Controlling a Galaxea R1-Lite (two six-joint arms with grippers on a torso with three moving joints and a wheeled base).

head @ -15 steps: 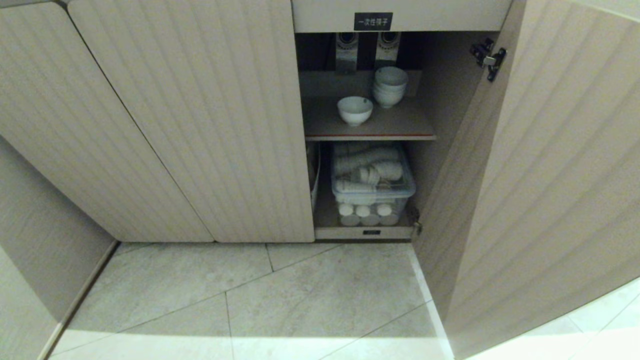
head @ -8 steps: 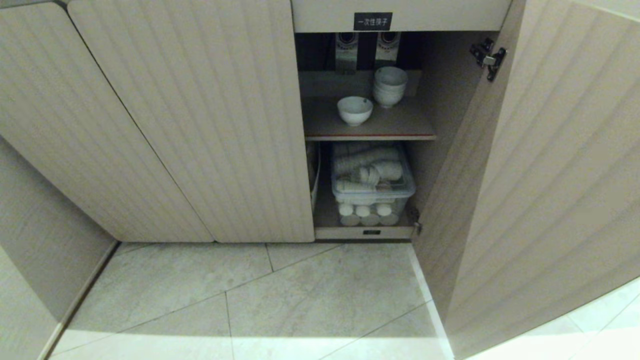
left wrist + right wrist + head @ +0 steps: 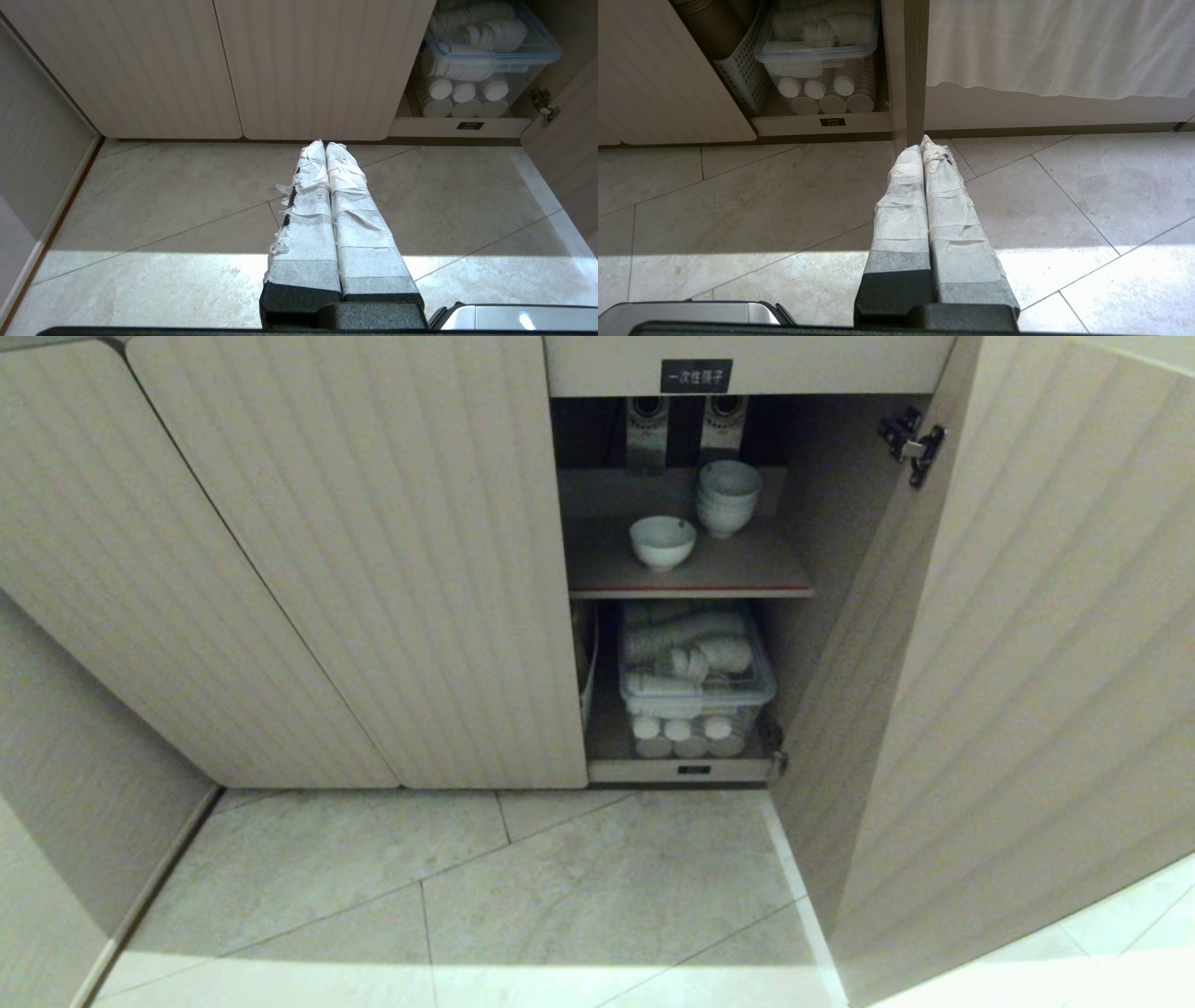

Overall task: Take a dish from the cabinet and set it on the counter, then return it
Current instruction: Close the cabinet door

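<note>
Resting dish (image 3: 662, 541), seemingly beyond fingers (image 3: 922, 147)

Stacked bowls (image 3: 727, 497) on upper shelf; clear lidded bin (image 3: 695, 677) below; tiled floor (image 3: 485, 896).

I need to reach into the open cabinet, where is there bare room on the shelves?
Upper shelf: bare along its front edge and right of the single bowl, in front of the bowl stack. Lower compartment: crowded by the plastic bin.
</note>
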